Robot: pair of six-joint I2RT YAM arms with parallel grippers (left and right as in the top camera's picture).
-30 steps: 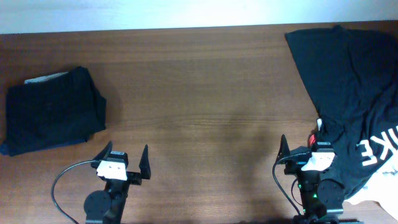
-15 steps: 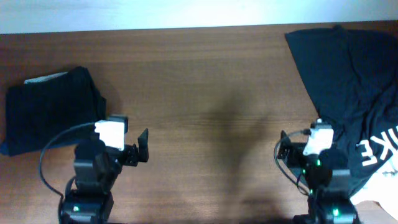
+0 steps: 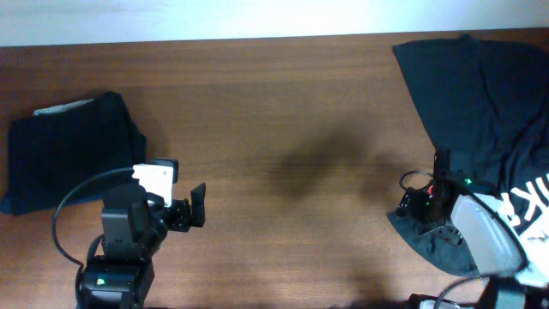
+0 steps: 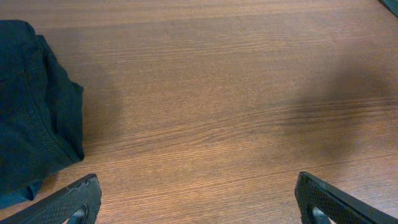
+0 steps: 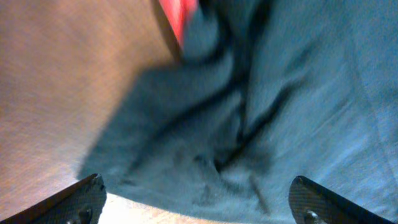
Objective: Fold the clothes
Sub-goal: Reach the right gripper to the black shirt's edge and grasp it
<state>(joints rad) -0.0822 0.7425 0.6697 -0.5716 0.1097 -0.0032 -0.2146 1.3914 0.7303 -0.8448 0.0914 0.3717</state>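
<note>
Black T-shirt: spread loosely over the right end of the counter. Its rumpled near hem lies at the near right, and the body runs to the far right corner and off the right edge of the overhead view.
Right pincer: nearest, above the shirt's near hem. The fingers are set wide apart with nothing between them. The wrist view is blurred, so contact with the cloth cannot be told.
Left pincer: near left, over bare wood, fingers wide apart and holding nothing.
White block lettering: on the shirt, just right of the right arm, partly cut off by the frame.
Red garment: a small patch at the shirt's left edge, just beyond the right pincer, touching the dark fabric.
Folded dark garment: left side at middle depth, beyond and left of the left pincer and apart from it. Its stitched edge shows in the left wrist view.
Pale cloth: a thin strip showing at that garment's far edge.
Counter: brown wood grain, with a soft shadow near the middle.
</note>
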